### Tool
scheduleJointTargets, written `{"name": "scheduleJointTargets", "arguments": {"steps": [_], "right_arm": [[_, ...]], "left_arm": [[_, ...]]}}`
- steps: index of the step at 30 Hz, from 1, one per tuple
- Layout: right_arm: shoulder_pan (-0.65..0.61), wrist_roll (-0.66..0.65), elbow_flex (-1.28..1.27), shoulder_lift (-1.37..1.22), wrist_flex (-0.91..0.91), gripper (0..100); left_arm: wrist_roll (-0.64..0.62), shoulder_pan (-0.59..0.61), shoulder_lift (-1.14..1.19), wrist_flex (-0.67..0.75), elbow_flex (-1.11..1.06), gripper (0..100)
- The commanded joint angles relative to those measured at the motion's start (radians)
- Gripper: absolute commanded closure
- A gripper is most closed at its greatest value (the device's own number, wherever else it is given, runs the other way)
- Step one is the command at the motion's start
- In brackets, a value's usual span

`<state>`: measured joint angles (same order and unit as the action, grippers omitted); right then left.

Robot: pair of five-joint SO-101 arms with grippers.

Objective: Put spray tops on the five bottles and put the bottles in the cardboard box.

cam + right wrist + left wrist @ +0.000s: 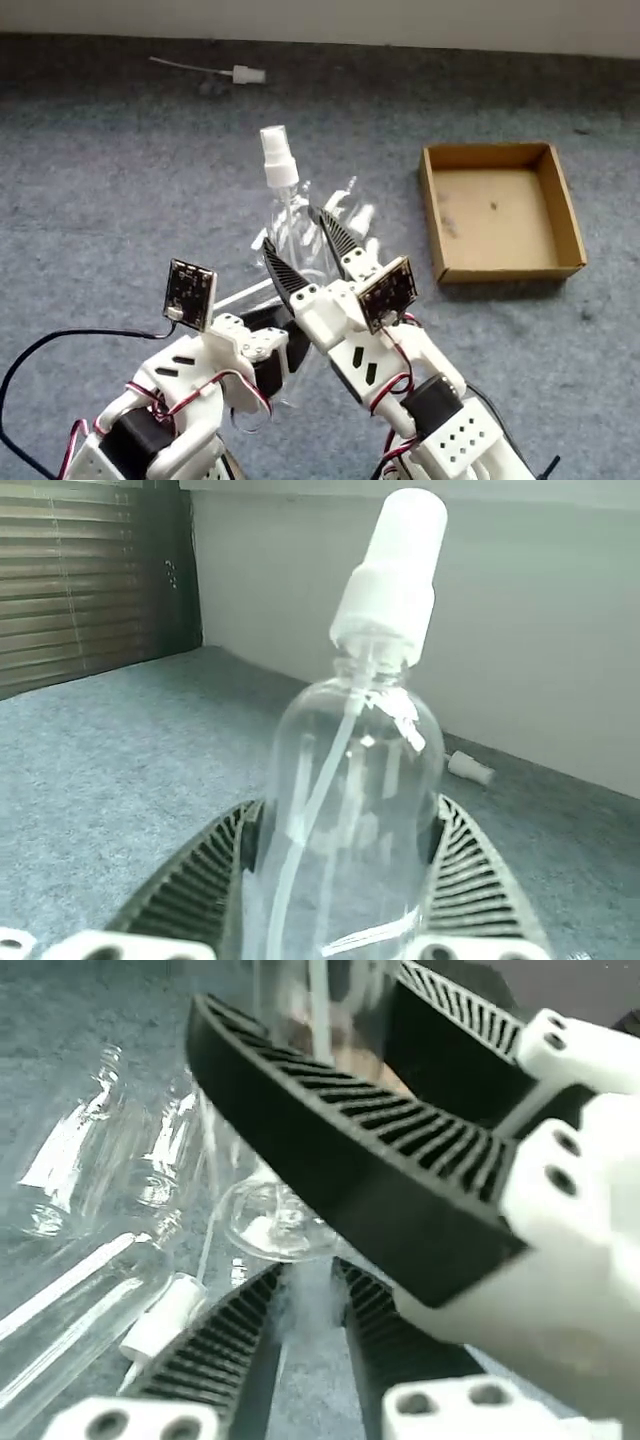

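Right hand (347,810) grips the spray-topped bottle (352,730); high view adds the cardboard box (500,210); left hand (310,1266) narrowly parted.

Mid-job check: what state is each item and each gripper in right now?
Held bottle: spray top on, clamped in the right gripper.
Right gripper: shut on the held bottle.
Left gripper: open, nothing in it.
Cardboard box: empty.
Loose bottles: lying on their sides, no tops.
Loose spray top: lying on the carpet, not fitted.
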<state>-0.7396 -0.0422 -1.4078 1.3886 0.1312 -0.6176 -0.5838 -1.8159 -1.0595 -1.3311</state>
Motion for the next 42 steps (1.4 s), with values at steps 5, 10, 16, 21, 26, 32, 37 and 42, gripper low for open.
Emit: {"name": "scheduleJointTargets", "arguments": {"steps": [5,10,16,21,26,32,37,42], "right_arm": [[0.004,0.008,0.004,0.007,0.005,88.9],[0.004,0.008,0.004,0.007,0.007,88.9],[0.004,0.008,0.002,0.007,0.007,88.9],[0.004,0.003,0.001,0.007,0.007,88.9],[0.007,0.0,-0.004,0.007,0.007,88.9],[0.039,0.0,-0.004,0.007,0.007,88.9],[0.202,0.0,0.004,0.007,0.005,88.9],[0.461,0.0,0.004,0.007,0.005,88.9]], "left_arm": [[0.003,0.088,-0.007,0.253,-0.137,97],[0.002,0.173,-0.007,0.307,-0.156,97],[0.002,0.282,-0.007,0.353,-0.159,97],[0.002,0.285,-0.007,0.353,-0.159,97],[0.002,0.286,-0.007,0.351,-0.159,97],[0.002,0.38,-0.007,0.351,-0.159,97],[0.002,0.414,-0.007,0.348,-0.159,97],[0.002,0.41,-0.007,0.348,-0.159,97]]}}
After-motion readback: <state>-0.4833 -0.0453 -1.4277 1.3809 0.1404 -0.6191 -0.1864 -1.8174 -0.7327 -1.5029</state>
